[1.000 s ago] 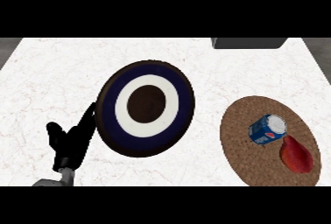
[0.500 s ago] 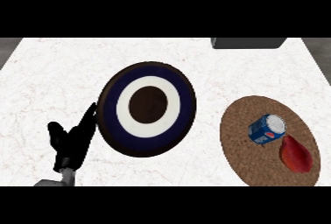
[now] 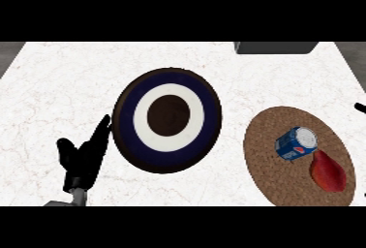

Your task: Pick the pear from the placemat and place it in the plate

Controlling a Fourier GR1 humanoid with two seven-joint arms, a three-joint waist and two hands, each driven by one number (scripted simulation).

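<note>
Pear, red, lies on the round brown placemat near its 4 o'clock edge, with a blue can standing upright just beside it at 11 o'clock. The placemat sits at 3 o'clock of the blue-and-white plate. The left hand rests released, fingers straight, at the plate's 8 o'clock. The right hand shows only as a dark sliver at the view's 3 o'clock edge; released or clenched, I cannot tell.

A red pear lies on the round brown placemat, just beside a blue can. The dark-rimmed plate sits to the left of the mat. The left hand rests open, fingers up, beside the plate's left rim. A black sliver at the right edge may be the right hand.
</note>
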